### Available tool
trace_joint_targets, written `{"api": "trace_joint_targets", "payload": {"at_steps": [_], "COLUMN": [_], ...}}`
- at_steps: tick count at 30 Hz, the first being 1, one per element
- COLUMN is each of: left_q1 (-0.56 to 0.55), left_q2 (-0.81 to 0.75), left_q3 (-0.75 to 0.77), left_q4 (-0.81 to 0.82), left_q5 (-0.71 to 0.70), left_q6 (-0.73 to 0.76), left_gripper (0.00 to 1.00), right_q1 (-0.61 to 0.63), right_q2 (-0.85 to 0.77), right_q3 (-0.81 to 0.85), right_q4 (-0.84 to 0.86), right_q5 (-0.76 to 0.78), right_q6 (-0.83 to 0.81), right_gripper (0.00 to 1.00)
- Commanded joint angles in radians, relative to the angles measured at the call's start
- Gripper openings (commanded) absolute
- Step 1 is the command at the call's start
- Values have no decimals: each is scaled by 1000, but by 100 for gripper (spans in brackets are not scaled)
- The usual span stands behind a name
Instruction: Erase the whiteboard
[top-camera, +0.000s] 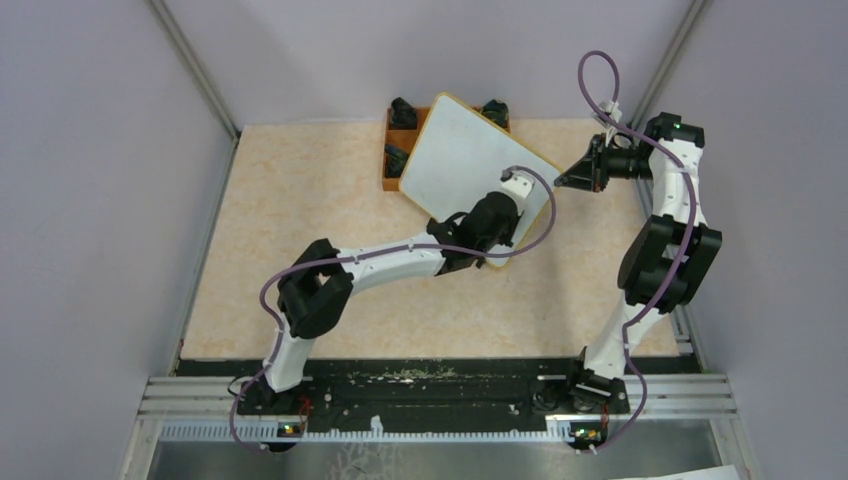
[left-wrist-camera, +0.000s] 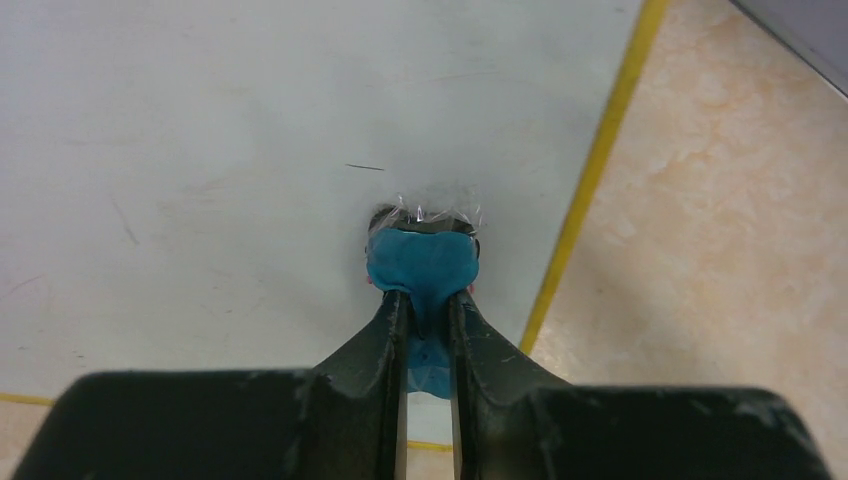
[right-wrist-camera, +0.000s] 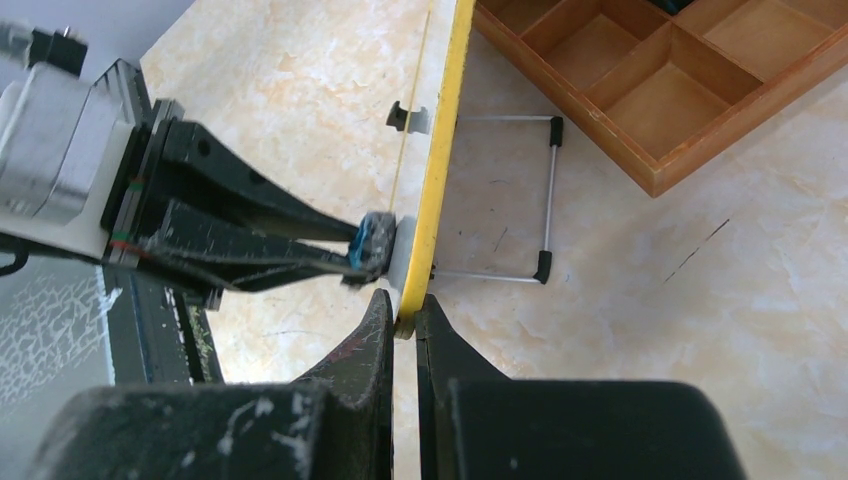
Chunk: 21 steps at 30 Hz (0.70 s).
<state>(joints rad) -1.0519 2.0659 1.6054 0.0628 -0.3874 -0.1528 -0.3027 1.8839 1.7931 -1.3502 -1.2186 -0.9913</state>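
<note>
The whiteboard (top-camera: 462, 165) stands tilted at the back of the table, white with a yellow frame (left-wrist-camera: 592, 175). In the left wrist view its face (left-wrist-camera: 200, 150) looks clean apart from a short dark stroke (left-wrist-camera: 365, 167) and faint smudges. My left gripper (left-wrist-camera: 428, 300) is shut on a blue eraser (left-wrist-camera: 425, 260), whose pad presses on the board near its right edge. From the right, my right gripper (right-wrist-camera: 403, 305) is shut on the board's yellow rim (right-wrist-camera: 445, 150) at a corner. The eraser (right-wrist-camera: 373, 240) shows there too, touching the board.
An orange-brown compartment tray (right-wrist-camera: 650, 90) lies behind the board, with black items (top-camera: 403, 110) in it. A wire stand with black feet (right-wrist-camera: 548, 190) props the board's back. Grey walls close in both sides of the beige table (top-camera: 300, 220).
</note>
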Motion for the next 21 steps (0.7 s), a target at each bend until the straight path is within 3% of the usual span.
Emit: {"api": "trace_joint_targets", "payload": {"at_steps": [1,9,16,21], "left_q1": [-29,-13,83,127], "left_q2": [42,40,-51,-85], "left_q3": [48,8,-136,-160], "left_q4": [1,-14,19,16], "left_q5": [76,21,-5,-34], "left_q6": [-11,-8,-4,19], "left_gripper": [0,0,0,0], "right_q1": [48,47,48,48], "right_q2": [-21,-21,-21,-15], "right_q3": [-44,-41,-37,-35], "right_q4": [-75,-75,-72,-71], "right_q5": [102,103,105,100], "right_q6": [-57,-56,-53,-52], "right_gripper": [0,0,0,0]}}
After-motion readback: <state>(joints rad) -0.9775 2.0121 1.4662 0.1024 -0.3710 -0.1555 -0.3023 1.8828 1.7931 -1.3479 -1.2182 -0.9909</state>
